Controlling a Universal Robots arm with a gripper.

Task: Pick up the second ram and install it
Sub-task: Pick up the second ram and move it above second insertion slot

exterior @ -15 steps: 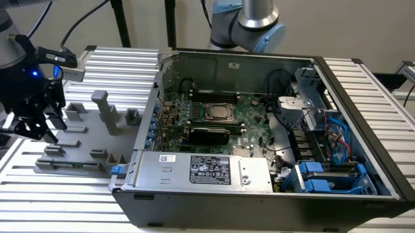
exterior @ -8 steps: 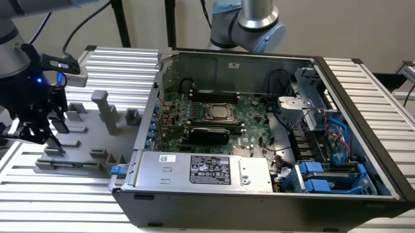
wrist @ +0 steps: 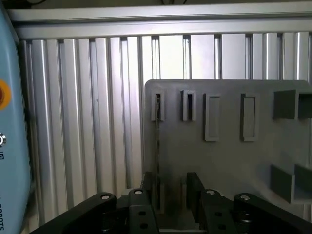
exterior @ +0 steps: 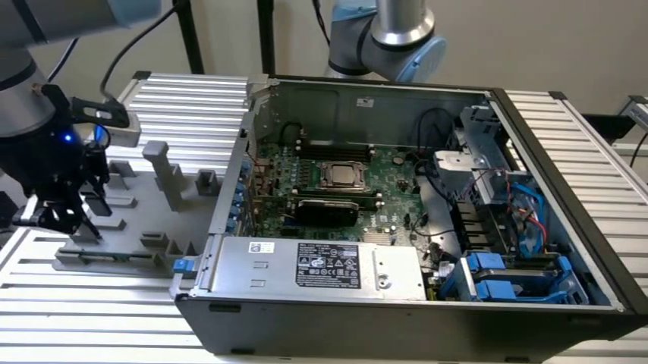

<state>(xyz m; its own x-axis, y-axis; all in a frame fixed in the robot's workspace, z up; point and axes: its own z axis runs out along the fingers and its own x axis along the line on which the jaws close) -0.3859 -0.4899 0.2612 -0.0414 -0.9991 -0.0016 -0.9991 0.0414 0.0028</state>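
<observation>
So here's where we're at. The slatted table (exterior: 182,91) carries the open case (exterior: 426,322), which lies on its side with the panel off. We reckon that's so the board (exterior: 390,178) faces up and the arm can reach it from above.

On the exterior view's left sits the grey tray (exterior: 152,208), well apart from the board. Its slots look made to hold parts standing on edge, so the fingers can come down on either side.

The gripper (exterior: 63,216) hangs low over the tray's near corner. From that view we can just make out a stick.

The wrist view bears that out. The ram (wrist: 157,141) stands edge-on in an end slot, a thin line running towards the gripper (wrist: 170,190). The jaws stand apart with nothing clamped, and the ram runs in beside one finger. Whether it touches, we can't tell.
</observation>
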